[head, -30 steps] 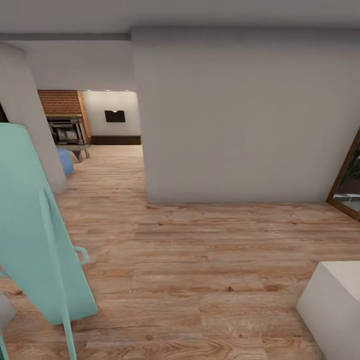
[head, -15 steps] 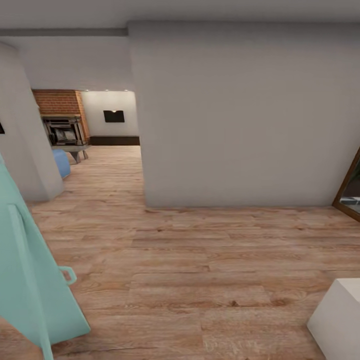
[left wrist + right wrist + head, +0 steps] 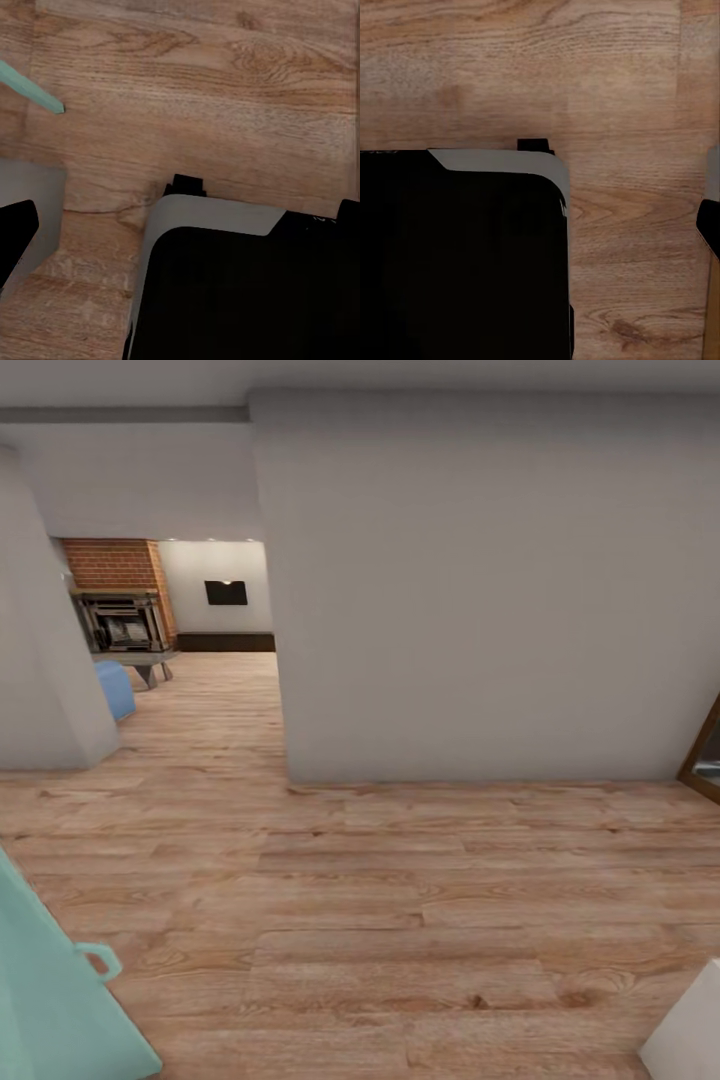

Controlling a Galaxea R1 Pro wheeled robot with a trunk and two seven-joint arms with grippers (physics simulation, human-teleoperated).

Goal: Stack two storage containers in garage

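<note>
I'm in transit on wood planks [image 3: 400, 920], heading for the living room [image 3: 200, 660] far left past the wall [image 3: 480, 600] (brick fireplace [image 3: 120, 610] there). No containers in sight; my jaws are open and empty. Next: drive thru opening

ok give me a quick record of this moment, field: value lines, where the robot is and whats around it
place: hallway with light wood plank floor
ahead: pale wall blocking the middle of the head view
opening: to the left of that wall, leading to a room with a brick fireplace and a blue seat
near left: mint-green object, cut off by the frame
near right: white block
storage containers: not seen
grippers: open and empty
</note>
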